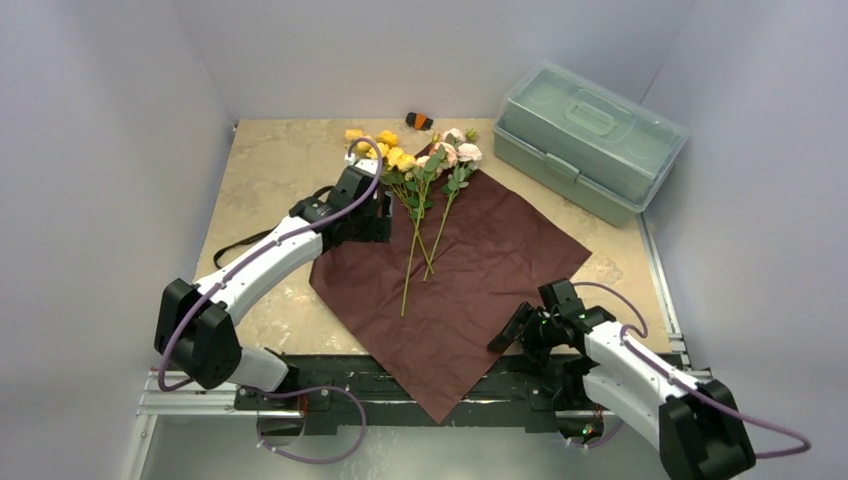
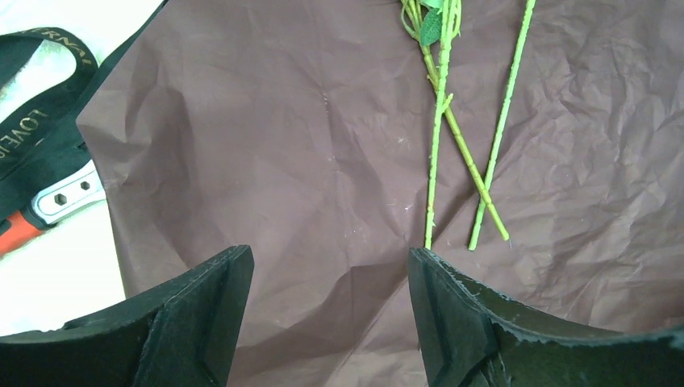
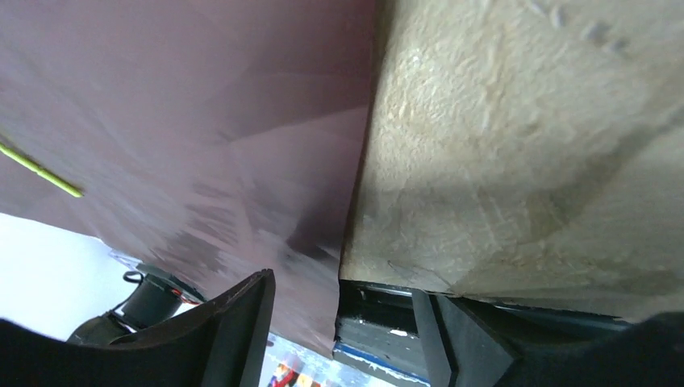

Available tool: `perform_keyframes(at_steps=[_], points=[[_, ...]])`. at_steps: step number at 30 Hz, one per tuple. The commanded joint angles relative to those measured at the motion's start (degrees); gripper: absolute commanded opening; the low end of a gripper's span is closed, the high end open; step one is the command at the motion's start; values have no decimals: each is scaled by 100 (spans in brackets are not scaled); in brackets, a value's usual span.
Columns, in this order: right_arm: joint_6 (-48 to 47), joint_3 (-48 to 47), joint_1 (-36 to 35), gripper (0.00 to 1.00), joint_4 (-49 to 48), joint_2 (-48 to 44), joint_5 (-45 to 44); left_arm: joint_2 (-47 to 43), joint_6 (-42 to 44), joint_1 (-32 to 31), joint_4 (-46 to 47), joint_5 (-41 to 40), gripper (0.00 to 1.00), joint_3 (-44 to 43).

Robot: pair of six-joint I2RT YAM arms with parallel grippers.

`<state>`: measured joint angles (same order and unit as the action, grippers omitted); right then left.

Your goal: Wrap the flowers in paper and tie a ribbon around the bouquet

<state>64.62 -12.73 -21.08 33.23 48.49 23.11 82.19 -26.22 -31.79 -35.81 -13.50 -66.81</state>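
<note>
On the bench (image 1: 270, 170), spread flat and crinkled as a diamond: the paper (image 1: 490, 270), dark red, its near corner hanging past the bench edge over the black rail (image 1: 400, 385) of the arm bases. Across its far corner, the flowers (image 1: 425, 175): yellow blooms to the left, pale pink to the right, heads at or just past the sheet's far edge, thin green stems down the middle of the sheet toward the arms, two of them crossing near their cut ends. Unwrapped, untied. Off the paper's left corner, on bare bench, the ribbon (image 2: 36, 121): black with gold lettering, looped and loose, close against the sheet's edge. Just beside it, a white and orange tool (image 2: 48, 201), kind unclear. Above the left part of the paper, left of the stems, the left end effector (image 2: 329, 254): fingers well apart, nothing between them. At the paper's near right edge, low over the line where sheet meets bench, the right end effector (image 3: 343, 284): likewise spread wide, gripping nothing, the sheet's edge showing through the gap. At the far right of the bench, near the paper's far right edge, a pale green lidded box (image 1: 590, 140). By the back wall, a small orange and black object (image 1: 419, 121).
</note>
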Motion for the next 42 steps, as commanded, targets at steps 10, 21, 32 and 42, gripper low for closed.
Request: perform_keyframes(at_steps=[10, 21, 32, 42], points=[[22, -248, -216, 29, -1250, 671, -98, -495, 38, -261, -271, 3, 74, 28], [-222, -1465, -218, 0, -800, 1039, -168, -972, 606, -532, -519, -583, 74, -135], [149, -2532, -216, 0, 121, 945, -484, -2175, 3124, -1747, 513, -438, 77, 906], [475, -3217, -142, 0, 753, 1132, -947, -2902, 5564, -2151, 20, 1613, 83, 1134]])
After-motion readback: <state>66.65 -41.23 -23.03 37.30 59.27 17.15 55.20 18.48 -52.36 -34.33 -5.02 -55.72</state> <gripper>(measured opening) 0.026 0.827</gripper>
